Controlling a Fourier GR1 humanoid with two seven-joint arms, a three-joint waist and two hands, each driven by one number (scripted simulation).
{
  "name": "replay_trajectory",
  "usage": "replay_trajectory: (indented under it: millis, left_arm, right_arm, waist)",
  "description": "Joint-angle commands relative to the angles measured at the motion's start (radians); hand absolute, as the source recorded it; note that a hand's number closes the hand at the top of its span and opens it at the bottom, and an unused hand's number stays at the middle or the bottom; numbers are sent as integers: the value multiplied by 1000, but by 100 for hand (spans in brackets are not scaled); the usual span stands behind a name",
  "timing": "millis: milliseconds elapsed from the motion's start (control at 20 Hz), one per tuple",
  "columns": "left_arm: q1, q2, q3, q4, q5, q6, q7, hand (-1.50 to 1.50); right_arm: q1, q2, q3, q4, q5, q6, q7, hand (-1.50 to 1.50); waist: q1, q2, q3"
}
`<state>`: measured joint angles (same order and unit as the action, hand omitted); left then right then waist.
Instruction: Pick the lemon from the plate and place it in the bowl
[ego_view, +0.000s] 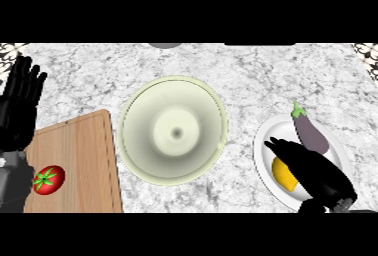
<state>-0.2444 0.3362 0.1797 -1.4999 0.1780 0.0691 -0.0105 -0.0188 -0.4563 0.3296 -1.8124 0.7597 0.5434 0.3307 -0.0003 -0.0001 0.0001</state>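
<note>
Lemon (283, 172) lies on the plate (264, 131) under the right hand (314, 170), fingers (279, 146) curling over it.

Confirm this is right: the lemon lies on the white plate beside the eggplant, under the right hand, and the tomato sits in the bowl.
One thing is wrong: the tomato sits on the wooden cutting board, not in the bowl. The head view shows it. The rest stands: the lemon lies on the white plate beside the eggplant, under the right hand.
</note>
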Motion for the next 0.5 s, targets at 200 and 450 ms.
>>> replay_trajectory:
  millis: [200,450]
  left_arm:
    - [7,-23,9,-24,-15,-12,1,0]
    - [-16,-2,21,-66,-11,-8,73,0]
  right_arm:
    - [-116,103,-34,211,74,-4,-19,-150]
    - [-83,31,-79,242,111,-130,-209,150]
  waist:
    - [5,1,0]
    - [7,-1,1]
